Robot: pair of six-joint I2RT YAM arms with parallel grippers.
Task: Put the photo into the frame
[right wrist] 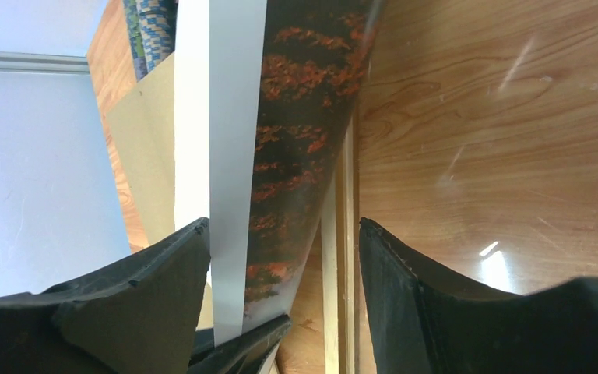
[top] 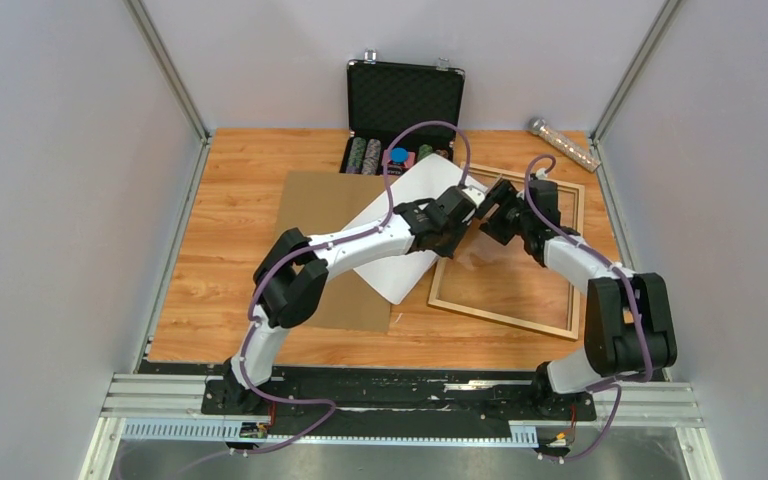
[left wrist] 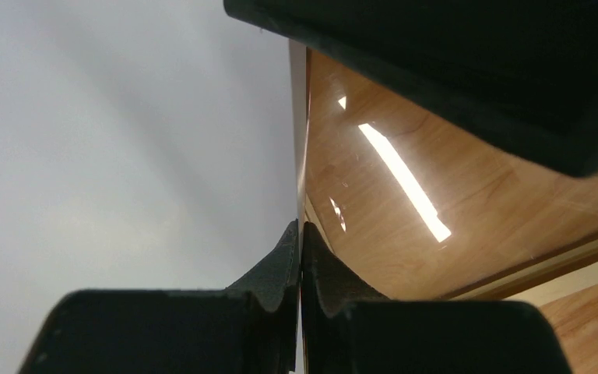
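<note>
Little of the job looks finished to us: the photo, a large paper print of red-orange autumn trees with a plain white back, leans white side up from the brown fibreboard panel across the left rail of the thin light-brown wooden frame, not yet seated inside it. Our left gripper pinches the photo's edge; our right gripper straddles that edge with jaws apart, holding nothing. We judge that laying it flat within the rails is what is left.

No legible text, label, brand or number — none in any of the three views
</note>
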